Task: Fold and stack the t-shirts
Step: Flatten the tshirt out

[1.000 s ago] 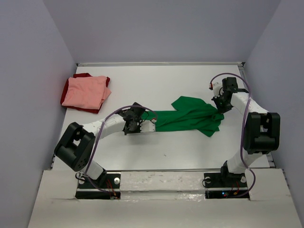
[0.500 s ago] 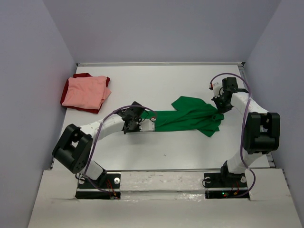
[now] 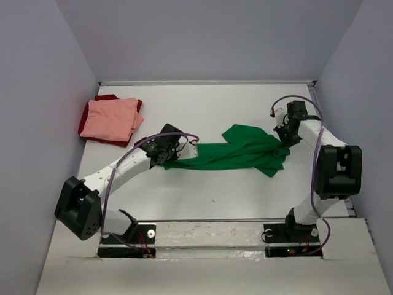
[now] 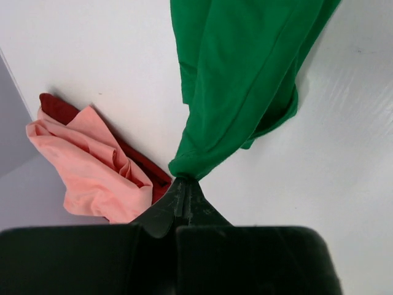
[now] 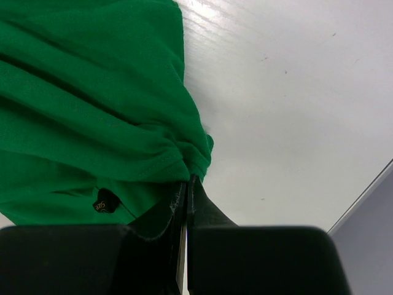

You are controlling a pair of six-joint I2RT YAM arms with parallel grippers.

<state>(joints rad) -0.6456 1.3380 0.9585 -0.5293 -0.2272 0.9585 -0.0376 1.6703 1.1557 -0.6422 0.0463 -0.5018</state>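
A bright green t-shirt (image 3: 236, 152) lies mostly on the middle of the table, its left end lifted by my left gripper. My left gripper (image 3: 173, 161) is shut on its left end; in the left wrist view the green t-shirt (image 4: 239, 80) bunches right at my left gripper (image 4: 183, 182). My right gripper (image 3: 282, 142) is shut on its right end, and the right wrist view shows the green t-shirt (image 5: 86, 104) pinched at my right gripper (image 5: 188, 183). A salmon pink t-shirt (image 3: 112, 118) lies folded on a dark red t-shirt (image 3: 108, 98) at the far left.
The white table (image 3: 202, 110) is bounded by grey walls on three sides, with a raised rim along the back. The pink and red pile (image 4: 86, 166) sits close to the left wall.
My left gripper has lifted the green t-shirt's left end. The left arm's elbow has swung out to the left. The right arm has barely moved.
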